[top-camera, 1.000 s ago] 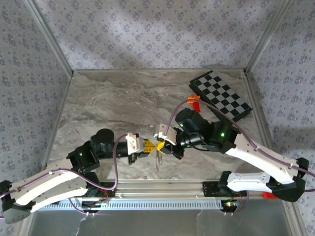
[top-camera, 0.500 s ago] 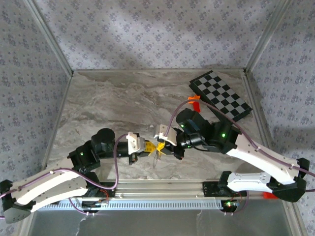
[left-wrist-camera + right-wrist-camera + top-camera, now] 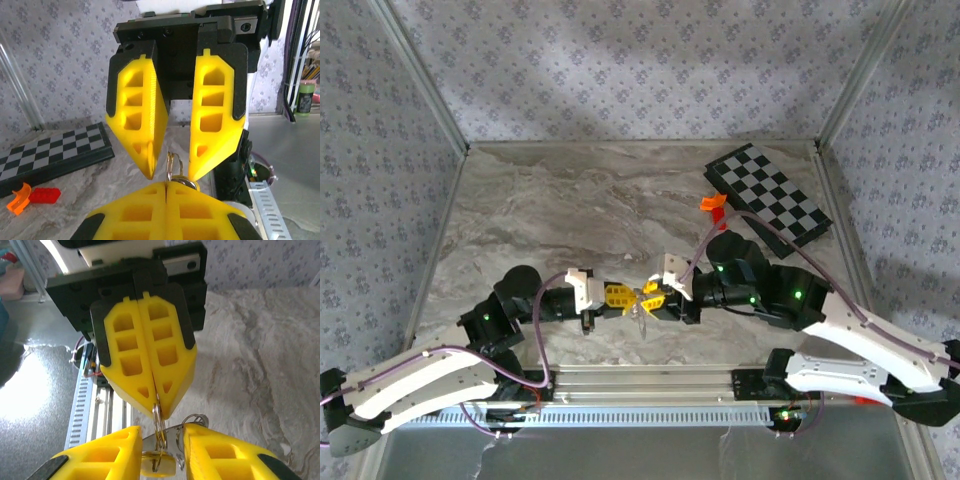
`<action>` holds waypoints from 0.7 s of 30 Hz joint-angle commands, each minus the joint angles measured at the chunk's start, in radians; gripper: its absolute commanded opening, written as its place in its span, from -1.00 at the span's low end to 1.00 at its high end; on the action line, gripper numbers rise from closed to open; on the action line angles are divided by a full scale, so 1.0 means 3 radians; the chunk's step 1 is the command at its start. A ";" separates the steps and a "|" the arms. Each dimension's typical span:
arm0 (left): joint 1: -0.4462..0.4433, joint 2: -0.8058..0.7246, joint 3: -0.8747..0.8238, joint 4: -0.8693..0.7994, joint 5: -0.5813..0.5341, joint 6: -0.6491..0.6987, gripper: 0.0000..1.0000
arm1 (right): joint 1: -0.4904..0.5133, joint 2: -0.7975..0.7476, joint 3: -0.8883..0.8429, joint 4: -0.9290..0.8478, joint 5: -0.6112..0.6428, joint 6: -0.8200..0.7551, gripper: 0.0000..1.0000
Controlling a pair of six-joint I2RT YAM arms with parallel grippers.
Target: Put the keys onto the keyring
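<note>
Our left gripper [image 3: 158,409] was pinched shut on the thin, stiff, slippery keyring [image 3: 158,423]; the light yellow-headed key [image 3: 157,465] hung just beyond its tips, between our right gripper [image 3: 171,175]'s part-open, empty jaws; its flat head looked the best hold.

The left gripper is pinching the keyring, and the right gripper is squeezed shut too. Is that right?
Not quite. The left gripper does pinch the keyring, but the right gripper is not squeezed shut. It is open. The left wrist view shows it: the right gripper's two yellow fingers stand apart, with a gap between them.
</note>
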State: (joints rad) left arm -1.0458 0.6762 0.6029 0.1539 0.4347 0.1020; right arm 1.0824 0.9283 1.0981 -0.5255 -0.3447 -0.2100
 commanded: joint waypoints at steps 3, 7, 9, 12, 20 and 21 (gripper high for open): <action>-0.0011 -0.0002 -0.0010 0.0488 0.0172 -0.0156 -1.00 | -0.0003 -0.0134 -0.0101 0.0264 -0.0041 0.0071 -0.45; -0.0011 -0.0014 -0.0046 0.0568 0.0192 -0.0215 -1.00 | -0.0010 -0.0172 -0.0144 0.0319 -0.0065 0.0080 -0.55; -0.0011 -0.0023 -0.0070 0.0613 0.0197 -0.0237 -1.00 | -0.0013 -0.0171 -0.0155 0.0326 -0.0073 0.0086 -0.60; -0.0011 -0.0020 -0.0082 0.0658 0.0198 -0.0259 -1.00 | -0.0014 -0.0175 -0.0158 0.0333 -0.0078 0.0084 -0.66; -0.0010 -0.0004 -0.0038 0.0457 0.0136 -0.0188 -1.00 | -0.0015 -0.0130 -0.0100 0.0246 -0.0002 0.0091 -1.00; -0.0011 -0.0008 -0.0012 0.0359 0.0080 -0.0151 -1.00 | -0.0014 -0.0102 -0.0065 0.0182 0.0032 0.0085 -1.00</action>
State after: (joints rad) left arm -1.0454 0.6765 0.5694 0.2764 0.4595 0.0372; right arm 1.0821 0.8867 1.0573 -0.4488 -0.3592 -0.1917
